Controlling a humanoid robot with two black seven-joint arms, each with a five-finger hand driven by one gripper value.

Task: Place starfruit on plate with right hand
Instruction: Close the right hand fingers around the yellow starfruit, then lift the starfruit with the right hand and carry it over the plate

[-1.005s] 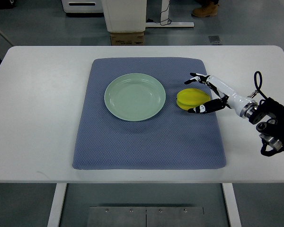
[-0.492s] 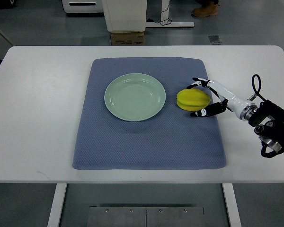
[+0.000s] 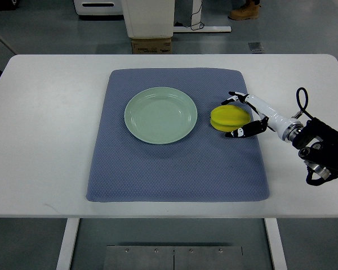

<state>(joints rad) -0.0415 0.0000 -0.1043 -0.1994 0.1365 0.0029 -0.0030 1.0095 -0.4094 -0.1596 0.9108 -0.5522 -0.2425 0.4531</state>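
White table [image 3: 50, 135], blue mat [image 3: 174, 169]; starfruit [image 3: 230, 117] between spread fingers [image 3: 239, 133] of your right hand [image 3: 243, 115], not yet gripped; plate [image 3: 160, 115] beyond fruit. Looks light, waxy, ridged, slippery: pinch across broad flanks

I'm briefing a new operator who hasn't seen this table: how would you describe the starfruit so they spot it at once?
Start at the blue-grey mat in the middle of the white table. Right of the pale green plate, near the mat's right edge, lies the starfruit. It is the only yellow thing there, a ridged lump framed by the fingers of the right hand.
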